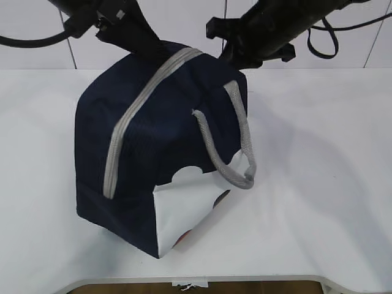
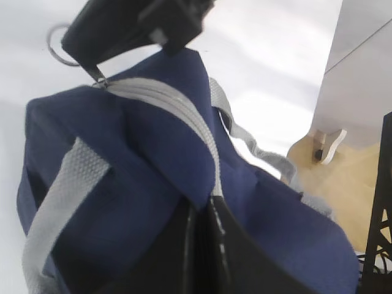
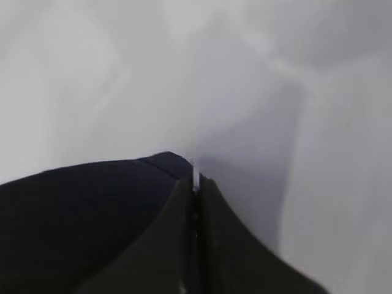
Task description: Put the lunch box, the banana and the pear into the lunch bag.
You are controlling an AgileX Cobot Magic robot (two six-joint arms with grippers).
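Note:
The navy lunch bag point(image 1: 153, 141) stands on the white table with its grey zipper point(image 1: 131, 116) drawn along the top. My left gripper point(image 2: 205, 214) is shut on the bag's fabric at one end of the zipper, at the bag's far top point(image 1: 144, 44). My right gripper point(image 3: 196, 196) is shut on the thin silver zipper pull point(image 3: 196, 176); the left wrist view shows it point(image 2: 95, 64) above the slider. The lunch box, the banana and the pear are hidden.
Grey handles point(image 1: 236, 159) hang over the bag's white side panel point(image 1: 184, 208). The white table point(image 1: 318, 184) spreads around the bag, its front edge point(image 1: 257, 278) close below. A wooden frame point(image 2: 343, 177) shows in the left wrist view.

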